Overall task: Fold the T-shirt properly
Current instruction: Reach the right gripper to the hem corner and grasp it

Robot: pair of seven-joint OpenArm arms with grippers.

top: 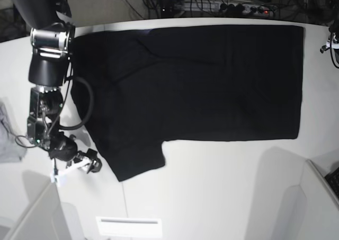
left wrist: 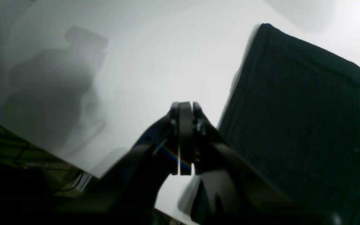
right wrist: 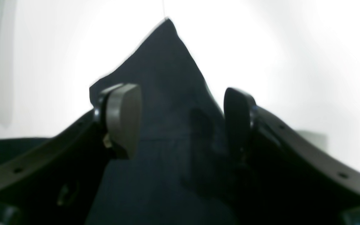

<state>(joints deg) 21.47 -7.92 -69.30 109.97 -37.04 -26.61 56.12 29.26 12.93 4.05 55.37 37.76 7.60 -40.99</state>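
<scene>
Item 1: T-shirt [top: 212,86], black, spread over the white table [top: 212,197]. Long axis, in the base view, runs roughly 9 to 3 o'clock; the straight end, judged to be the hem, is at 3. One sleeve [top: 139,163] juts out toward 7 o'clock. The far side, at 12, is already folded inward, its sleeve lying on the main panel.

Item 2: right pincer [right wrist: 180,93], spread wide, holding nothing. The nearer of the two to the sleeve, which lies just beside it at 3 o'clock in the base view; the body extends from 1 to 3 o'clock. In its own wrist view, the sleeve's pointed corner shows beyond the fingertips at 12 o'clock, with a seam crossing between the fingers. Judged next use: taking the sleeve edge for an inward fold; contact with the cloth cannot be told.

Item 3: left pincer [left wrist: 184,107], fingers together, nothing held. In the base view it stands outside the hem end, the shirt at 9 o'clock from it and the sleeve well apart toward 8.

Item 4: light-grey cloth [top: 9,139], at the base view's 9 o'clock edge.

Brands, labels, writing: none legible; any print on the shirt is out of sight.
</scene>
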